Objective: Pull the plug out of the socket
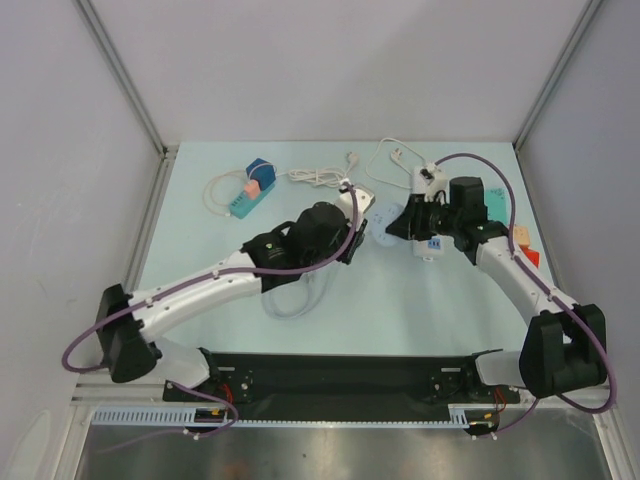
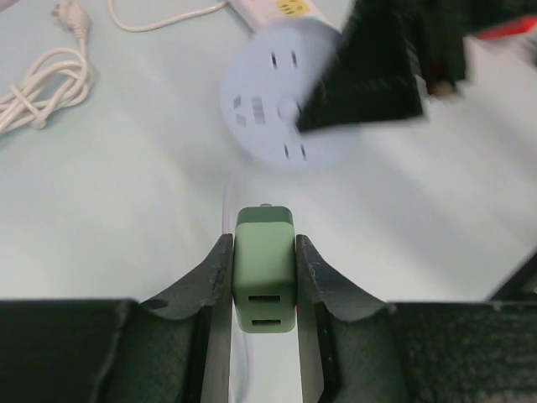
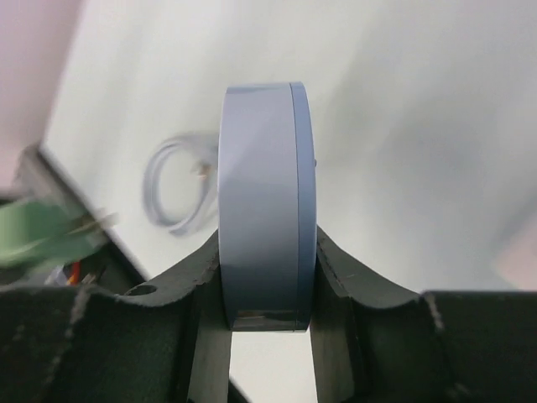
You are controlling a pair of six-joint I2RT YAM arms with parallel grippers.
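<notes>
My left gripper (image 2: 263,243) is shut on a small green plug (image 2: 264,269), holding it by its sides, prongs pointing away. The round pale-blue socket (image 2: 268,109) stands a short gap ahead of the plug, apart from it, its holes facing the plug. My right gripper (image 3: 266,252) is shut on that socket's (image 3: 264,227) rim and holds it on edge above the table. In the top view the left gripper (image 1: 352,240) and right gripper (image 1: 400,225) face each other mid-table with the socket (image 1: 385,222) between them. The plug shows as a green blur (image 3: 38,235) in the right wrist view.
A teal power strip (image 1: 250,195) with blue and pink plugs lies at the back left. A bundled white cable (image 1: 315,178) and a white power strip (image 1: 430,185) lie at the back. A coiled pale cable (image 1: 295,300) lies under the left arm. An orange-red object (image 1: 525,240) sits at the right.
</notes>
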